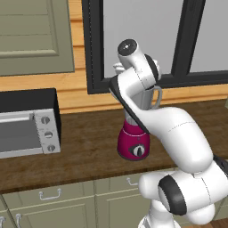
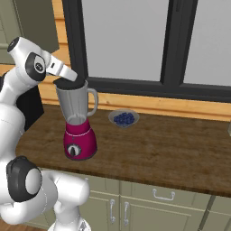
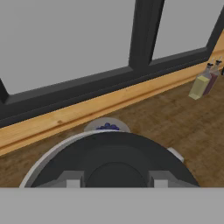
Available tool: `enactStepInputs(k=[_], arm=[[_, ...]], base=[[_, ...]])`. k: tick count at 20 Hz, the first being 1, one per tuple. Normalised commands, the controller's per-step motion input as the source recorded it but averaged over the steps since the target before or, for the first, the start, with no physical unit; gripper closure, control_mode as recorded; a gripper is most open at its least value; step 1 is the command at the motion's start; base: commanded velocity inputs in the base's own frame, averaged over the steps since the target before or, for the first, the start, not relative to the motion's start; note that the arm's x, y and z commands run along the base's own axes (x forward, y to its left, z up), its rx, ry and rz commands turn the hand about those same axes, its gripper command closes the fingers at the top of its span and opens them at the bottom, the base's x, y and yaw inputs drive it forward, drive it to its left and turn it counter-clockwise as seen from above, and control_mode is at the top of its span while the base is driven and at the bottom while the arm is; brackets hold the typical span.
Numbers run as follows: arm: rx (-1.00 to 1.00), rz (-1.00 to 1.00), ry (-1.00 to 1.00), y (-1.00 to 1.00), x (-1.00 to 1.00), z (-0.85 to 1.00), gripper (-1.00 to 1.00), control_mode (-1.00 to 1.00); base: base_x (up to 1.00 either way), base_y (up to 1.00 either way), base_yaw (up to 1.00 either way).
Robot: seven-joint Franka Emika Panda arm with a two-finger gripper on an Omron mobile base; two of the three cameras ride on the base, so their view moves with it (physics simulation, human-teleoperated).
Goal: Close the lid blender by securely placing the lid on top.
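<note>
Claw [image 2: 67, 77] sat right over the blender [image 2: 77, 124] jar mouth, clamped on the lid [image 3: 113, 162]. In the hand view the lid's black disc lay between the two fingertips [image 3: 73, 180], with the jar's pale rim arcing around its far edge. So the lid was at the rim, looking roughly centred. Couldn't tell whether it was fully seated or just hovering.

My read for the step: keep the lid level, push straight down until it bottoms on the rim, then open. No sideways pull, since the tall jar could tip on its base.

Blender stood on the counter [image 2: 171, 144]. Beyond it was a bowl of blueberries [image 2: 124, 118], and further off two bottles [image 3: 204, 81] near the window ledge.
</note>
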Motion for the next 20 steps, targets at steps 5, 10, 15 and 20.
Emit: enactStepInputs(k=[5,10,15,20], arm=[[0.03,-0.04,-0.04,-0.01,-0.02,0.01,1.00,-1.00],[0.00,0.00,0.00,0.00,0.00,0.00,1.00,-1.00],[0.00,-0.10,-0.02,0.00,0.03,0.00,1.00,-1.00],[0.00,-0.11,0.00,0.00,0.00,-0.03,1.00,-1.00]], base=[[0.00,0.00,0.00],[0.00,0.00,0.00],[0.00,0.00,0.00],[0.00,0.00,0.00]])
